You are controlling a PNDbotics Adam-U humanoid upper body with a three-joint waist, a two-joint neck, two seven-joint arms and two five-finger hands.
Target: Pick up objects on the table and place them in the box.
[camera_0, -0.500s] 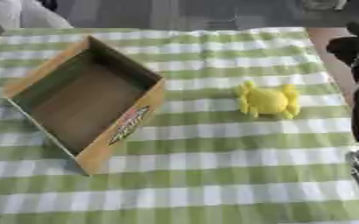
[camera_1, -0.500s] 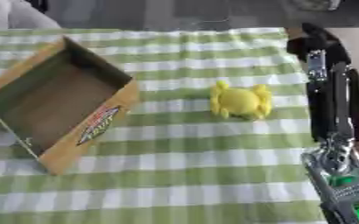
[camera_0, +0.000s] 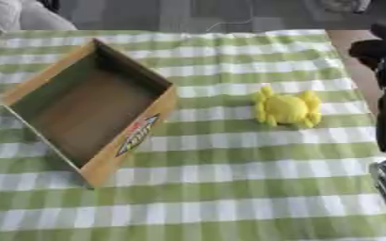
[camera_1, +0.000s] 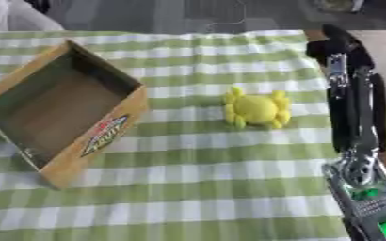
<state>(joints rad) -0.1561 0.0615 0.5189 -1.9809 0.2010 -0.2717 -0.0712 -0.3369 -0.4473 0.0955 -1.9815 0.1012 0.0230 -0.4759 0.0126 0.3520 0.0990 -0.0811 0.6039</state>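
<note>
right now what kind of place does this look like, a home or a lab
Probably a staged test setup rather than a lived-in home, though I can't be sure. A table covered in a green and white checked cloth holds only an open cardboard box and a yellow toy, with the robot's right arm alongside.

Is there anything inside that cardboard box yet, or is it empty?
Empty. The open-topped box shows only its bare brown floor, and the yellow toy lies outside it on the checked cloth.
</note>
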